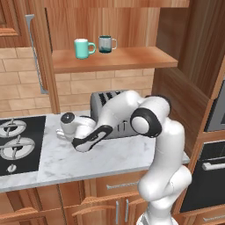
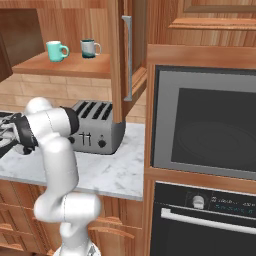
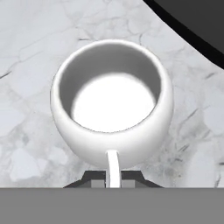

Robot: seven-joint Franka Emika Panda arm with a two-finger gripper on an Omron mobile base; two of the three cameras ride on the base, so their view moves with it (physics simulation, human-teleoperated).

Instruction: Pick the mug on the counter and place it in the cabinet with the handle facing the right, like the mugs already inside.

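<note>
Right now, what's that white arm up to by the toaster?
The arm has reached down to the counter, and its gripper is shut on the handle of the small white mug, which sits on the marble. Up in the open cabinet, a teal mug and a grey mug stand on the shelf. The toaster sits behind the arm.

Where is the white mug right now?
In the hand view the white mug stands on the marble counter, its handle between the shut gripper tips, beside the dark cooktop.
</note>
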